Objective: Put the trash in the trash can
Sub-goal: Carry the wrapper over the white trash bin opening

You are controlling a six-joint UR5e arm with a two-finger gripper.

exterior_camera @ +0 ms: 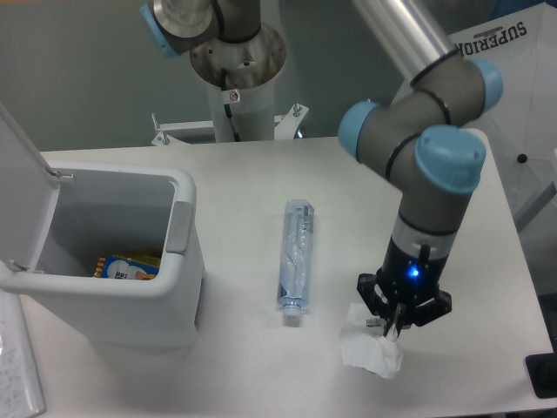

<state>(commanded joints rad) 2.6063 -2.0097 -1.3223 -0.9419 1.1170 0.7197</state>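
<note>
The bluish clear bottle (296, 259) lies lengthwise in the middle of the table, cap toward the front. At the left stands the white trash can (130, 309) with its lid (19, 187) swung open. The crumpled wrapper (371, 353) hangs at the front right, right under my gripper (396, 326). The gripper points down at a slant and its fingers look closed on the wrapper's top edge. A blue light glows on the wrist. The gripper is well to the right of the bottle and far from the can.
A colourful packet (129, 266) lies inside the can. The robot's base column (237, 83) rises at the back centre. A white cover printed "SUPERIOR" (500, 61) stands beyond the right edge. A black object (543, 376) sits at the front right corner, and a sheet of paper (17, 374) at the front left.
</note>
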